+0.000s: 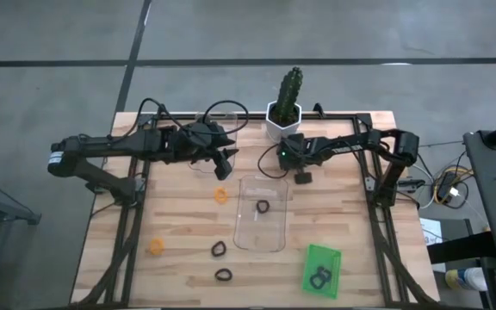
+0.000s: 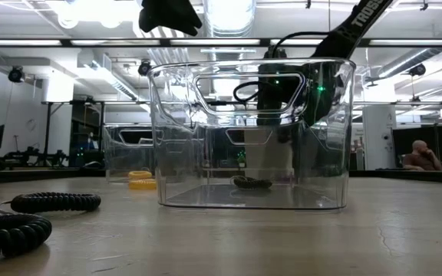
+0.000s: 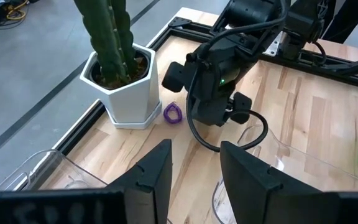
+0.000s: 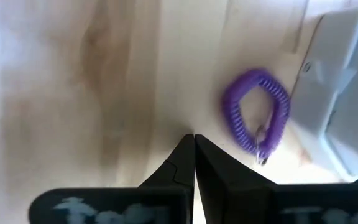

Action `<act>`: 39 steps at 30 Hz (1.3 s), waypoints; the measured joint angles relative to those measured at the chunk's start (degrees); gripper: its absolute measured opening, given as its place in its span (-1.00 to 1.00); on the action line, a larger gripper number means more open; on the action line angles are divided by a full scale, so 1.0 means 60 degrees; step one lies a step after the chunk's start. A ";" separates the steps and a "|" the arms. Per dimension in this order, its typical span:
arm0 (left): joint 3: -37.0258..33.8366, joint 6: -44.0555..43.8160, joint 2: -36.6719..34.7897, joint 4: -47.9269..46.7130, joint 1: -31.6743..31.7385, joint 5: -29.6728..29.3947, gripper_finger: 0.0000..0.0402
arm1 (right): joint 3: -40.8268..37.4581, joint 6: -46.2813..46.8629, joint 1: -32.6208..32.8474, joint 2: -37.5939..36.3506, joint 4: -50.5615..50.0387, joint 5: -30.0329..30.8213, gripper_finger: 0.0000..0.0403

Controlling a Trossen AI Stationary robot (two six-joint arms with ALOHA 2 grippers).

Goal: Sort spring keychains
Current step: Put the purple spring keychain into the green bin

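The spring keychains are spread over the wooden table. A purple one (image 4: 257, 115) lies flat by the foot of the white cactus pot (image 3: 129, 81) and also shows in the left wrist view (image 3: 173, 114). A black one (image 1: 263, 207) lies in the clear tray (image 1: 261, 237). Two orange ones (image 1: 221, 195) (image 1: 156, 246) and two black ones (image 1: 219, 249) (image 1: 223, 275) lie on the bare wood. Another black one (image 1: 320, 277) sits in the green tray (image 1: 331, 258). My right gripper (image 4: 194, 140) is shut, pointing down just beside the purple keychain. My left gripper (image 3: 194, 168) is open, held above the table left of the pot.
The cactus in its white pot (image 1: 284, 116) stands at the table's far edge, right beside my right gripper (image 1: 282, 157). A second clear tray (image 2: 129, 153) stands near my left gripper (image 1: 224, 162). The near left part of the table holds only loose keychains.
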 joint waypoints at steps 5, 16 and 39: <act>-0.0027 0.0000 0.0000 -0.0013 0.0002 0.0000 -0.36 | 0.0000 -0.0068 0.0055 -0.0567 0.0125 0.0070 -0.96; -0.0081 0.0000 0.0000 -0.0011 0.0000 -0.0002 -0.36 | 0.0012 -0.0207 0.0026 -0.0357 0.1378 0.0464 -0.96; -0.0081 -0.0069 0.0000 0.0009 0.0000 0.0000 -0.36 | 0.0334 0.0689 -0.0019 0.0322 -0.0199 0.0292 -0.96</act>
